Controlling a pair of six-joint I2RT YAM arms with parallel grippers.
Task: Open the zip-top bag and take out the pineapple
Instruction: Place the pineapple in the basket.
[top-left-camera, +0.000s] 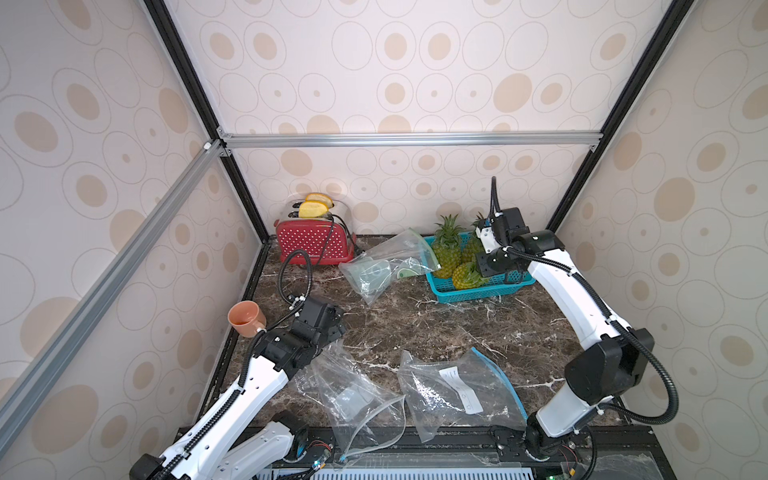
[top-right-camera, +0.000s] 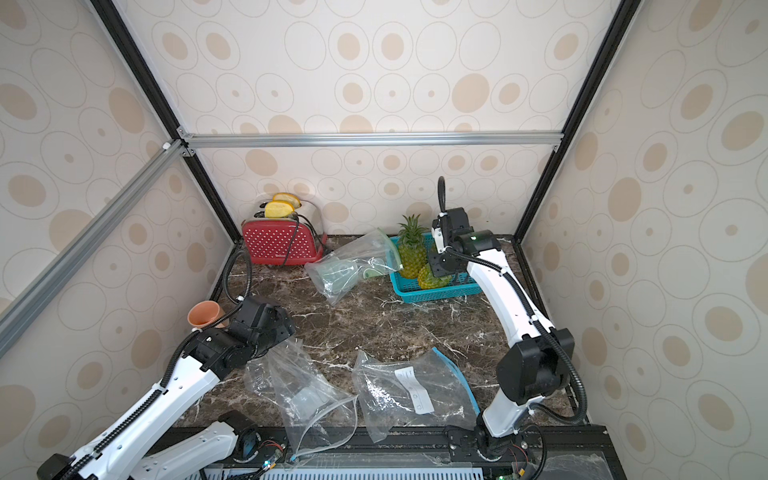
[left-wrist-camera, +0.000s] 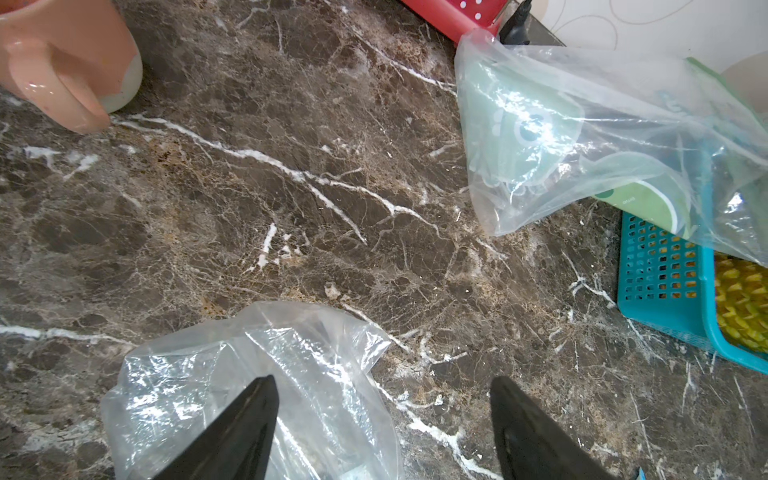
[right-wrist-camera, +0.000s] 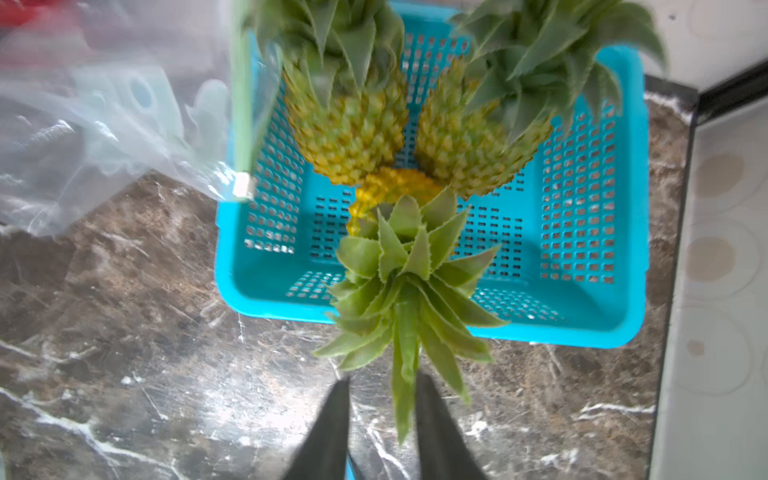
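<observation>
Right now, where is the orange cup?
The orange cup sits at the table's left edge in both top views, beside the left arm.

The marble tabletop (top-left-camera: 415, 328) bears toaster (top-left-camera: 313, 243), cup (top-left-camera: 246, 318), basket (top-left-camera: 469, 294), green-sealed bag (top-left-camera: 382, 266), blue-sealed bag (top-left-camera: 453, 390), clear bag (top-left-camera: 353, 395).

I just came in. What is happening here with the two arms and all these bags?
The right tool is at the turquoise basket, jaws narrowly apart with a leaf of the lying pineapple between them; whether it grips is unclear. Two other pineapples stand upright in the basket. The left tool is open above a crumpled clear bag.
</observation>
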